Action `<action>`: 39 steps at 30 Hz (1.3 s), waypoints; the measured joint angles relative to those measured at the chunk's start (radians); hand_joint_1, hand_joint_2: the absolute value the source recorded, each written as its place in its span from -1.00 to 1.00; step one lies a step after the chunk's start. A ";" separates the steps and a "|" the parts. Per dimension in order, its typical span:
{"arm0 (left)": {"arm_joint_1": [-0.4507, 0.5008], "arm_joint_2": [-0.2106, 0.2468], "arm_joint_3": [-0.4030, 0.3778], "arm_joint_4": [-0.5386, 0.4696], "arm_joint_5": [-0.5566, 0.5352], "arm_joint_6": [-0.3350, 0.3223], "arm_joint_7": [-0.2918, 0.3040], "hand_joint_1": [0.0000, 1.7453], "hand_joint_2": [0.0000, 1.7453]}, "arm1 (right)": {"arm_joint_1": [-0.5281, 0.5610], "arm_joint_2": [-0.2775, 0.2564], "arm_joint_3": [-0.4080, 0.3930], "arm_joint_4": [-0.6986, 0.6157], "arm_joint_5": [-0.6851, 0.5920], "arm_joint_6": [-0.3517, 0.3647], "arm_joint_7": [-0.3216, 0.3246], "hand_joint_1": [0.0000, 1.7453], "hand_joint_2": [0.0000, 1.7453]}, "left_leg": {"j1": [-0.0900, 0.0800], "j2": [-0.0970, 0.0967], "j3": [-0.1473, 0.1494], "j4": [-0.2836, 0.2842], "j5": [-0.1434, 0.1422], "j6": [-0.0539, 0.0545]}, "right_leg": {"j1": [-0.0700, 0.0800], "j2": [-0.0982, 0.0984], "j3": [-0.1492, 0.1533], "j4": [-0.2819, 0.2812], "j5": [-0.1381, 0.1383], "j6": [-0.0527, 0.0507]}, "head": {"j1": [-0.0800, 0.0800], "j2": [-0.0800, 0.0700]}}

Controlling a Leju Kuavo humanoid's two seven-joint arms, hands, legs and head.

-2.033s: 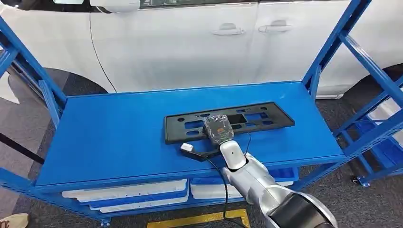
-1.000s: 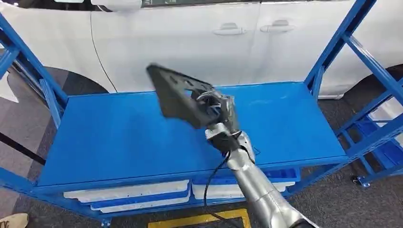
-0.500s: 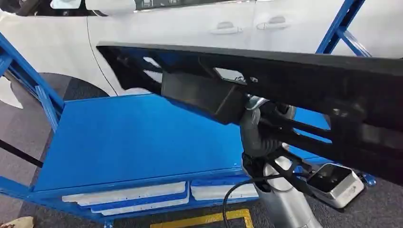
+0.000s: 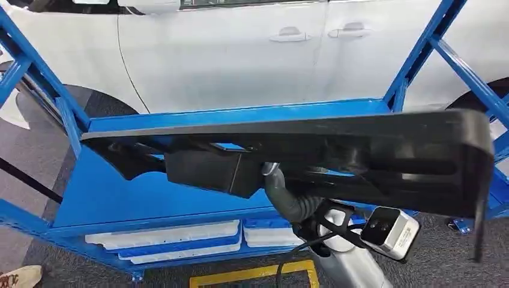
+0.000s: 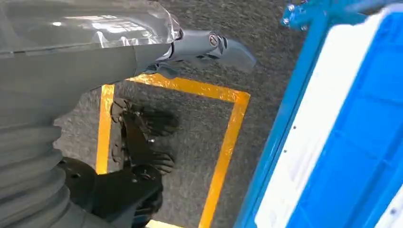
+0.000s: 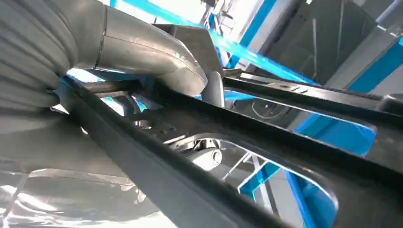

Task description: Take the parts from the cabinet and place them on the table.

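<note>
- Long black plastic frame part w/ cut-out slots (image 4: 336,153) is up in the air, close to the head cam, stretching nearly full width left to right and above the blue metal shelf top (image 4: 120,192); not touching it.
- The part hides most of the shelf top's middle and right, plus most of the right hand (image 4: 288,201); just a grey ribbed bit of hand shows under the part's near edge, w/ silver forearm below.
- Right wrist view: right hand's thick grey thumb (image 6: 157,59) wraps over a black bar of the part (image 6: 199,156), a darker finger shows through a slot beneath; so the hand grips the part. Rest of fingers blocked by the bar.
- Part's right end looks blurred, soft outline; far-side detail hard to read.
- Left hand (image 5: 209,45) seen in left wrist view: grey fingers held together and stretched out, nothing in them, hanging over grey carpet w/ yellow floor tape outline (image 5: 228,137).
- White car body w/ door handles (image 4: 252,54) stands beyond the shelf, far side.
- Blue upright posts of the rack (image 4: 420,54) at left and right.
- White-and-blue flat trays (image 4: 168,237) on the lower level, partly cut off by the shelf's near edge.
- Small white camera box on black bracket (image 4: 390,231) near the right wrist.
- Tip of a shoe (image 4: 18,277) at near left corner, cut off.
</note>
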 joint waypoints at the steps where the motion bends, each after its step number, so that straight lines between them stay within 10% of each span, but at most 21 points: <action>1: 0.001 0.000 0.002 0.000 0.003 0.000 0.003 -1.00 1.00 | 0.003 -0.002 0.000 0.004 -0.015 0.009 0.000 1.00 1.00 | -0.001 0.001 -0.010 0.000 0.007 0.000 | -0.003 0.000 -0.028 0.080 -0.054 0.005 | 0.000 0.000; 4: 0.008 0.001 0.012 0.000 0.006 0.005 0.035 -1.00 1.00 | 0.027 -0.011 0.000 0.014 -0.045 0.015 -0.032 1.00 1.00 | -0.001 0.001 -0.044 0.002 0.031 -0.003 | -0.010 0.000 -0.059 0.230 -0.115 0.014 | 0.000 0.000; 7: 0.014 0.000 0.017 0.000 0.003 0.007 0.068 -1.00 1.00 | 0.035 -0.015 0.000 0.014 -0.059 0.017 -0.052 1.00 1.00 | 0.000 0.001 -0.079 0.009 0.052 -0.013 | -0.013 -0.001 0.073 0.054 -0.022 0.012 | 0.000 0.000; 9: 0.013 0.000 0.019 0.000 0.001 0.015 0.081 -1.00 1.00 | 0.040 -0.015 0.000 0.011 -0.058 0.022 -0.056 1.00 1.00 | -0.005 -0.001 -0.096 0.017 0.064 -0.025 | -0.007 0.000 0.170 -0.103 -0.038 0.001 | 0.000 0.000; 13: 0.021 0.000 0.023 0.003 -0.003 0.057 0.137 -1.00 1.00 | 0.096 -0.014 -0.005 -0.011 -0.006 0.043 -0.057 1.00 1.00 | -0.001 -0.004 -0.090 0.003 0.097 -0.054 | 0.000 0.001 0.152 -0.100 -0.006 -0.034 | 0.000 0.000; 18: 0.035 -0.004 0.023 0.004 -0.007 0.067 0.156 -1.00 1.00 | 0.151 -0.014 -0.020 -0.043 0.003 0.066 -0.057 1.00 1.00 | 0.006 -0.002 -0.162 0.273 -0.142 -0.066 | 0.003 -0.006 0.089 -0.102 0.051 -0.059 | 0.000 0.000; 20: 0.034 -0.004 0.023 0.004 -0.008 0.068 0.158 -1.00 1.00 | 0.163 -0.014 -0.024 -0.047 0.004 0.067 -0.056 1.00 1.00 | 0.006 -0.003 -0.138 0.319 -0.121 -0.064 | 0.009 -0.006 0.058 -0.098 0.073 -0.060 | 0.000 0.000; 23: 0.032 -0.004 0.024 0.004 -0.008 0.068 0.159 -1.00 1.00 | 0.169 -0.014 -0.028 -0.055 0.004 0.067 -0.056 1.00 1.00 | -0.005 -0.003 0.030 0.124 -0.049 -0.040 | 0.015 -0.004 0.020 -0.090 0.098 -0.057 | 0.000 0.000; 25: 0.028 -0.001 0.024 0.004 -0.008 0.069 0.158 -1.00 1.00 | 0.170 -0.014 -0.032 -0.064 0.004 0.067 -0.056 1.00 1.00 | -0.011 -0.001 0.113 -0.016 -0.100 -0.030 | 0.016 -0.007 0.012 -0.086 0.113 -0.046 | 0.000 0.000; 29: 0.029 -0.003 0.024 0.004 -0.009 0.069 0.159 -1.00 1.00 | 0.172 -0.015 -0.034 -0.065 0.004 0.067 -0.056 1.00 1.00 | -0.006 0.006 0.094 -0.032 -0.057 -0.014 | 0.008 -0.007 0.005 -0.087 0.132 -0.022 | 0.000 0.000; 32: 0.028 -0.004 0.024 0.004 -0.009 0.069 0.159 -1.00 1.00 | 0.175 -0.015 -0.035 -0.068 0.004 0.067 -0.056 1.00 1.00 | -0.007 0.010 0.051 -0.032 -0.021 -0.002 | -0.001 -0.001 -0.047 0.075 -0.047 -0.005 | 0.000 0.000; 34: 0.029 -0.005 0.024 0.004 -0.009 0.069 0.160 -1.00 1.00 | 0.178 -0.015 -0.036 -0.068 0.007 0.069 -0.056 1.00 1.00 | -0.006 0.012 0.016 -0.027 0.004 -0.006 | -0.009 -0.002 -0.068 0.204 -0.089 0.005 | 0.000 0.000; 37: 0.029 -0.005 0.024 0.004 -0.018 0.068 0.170 -1.00 1.00 | 0.192 -0.016 -0.054 -0.070 0.022 0.101 -0.056 1.00 1.00 | -0.001 0.013 -0.037 -0.011 0.032 -0.017 | -0.021 -0.002 0.024 0.136 0.015 0.016 | 0.000 0.000; 39: 0.030 -0.005 0.023 0.004 -0.026 0.066 0.172 -1.00 1.00 | 0.217 -0.021 -0.079 -0.086 0.025 0.145 -0.056 1.00 1.00 | 0.002 0.011 -0.063 0.010 0.043 -0.030 | -0.027 -0.002 0.149 -0.038 -0.010 0.018 | 0.000 0.000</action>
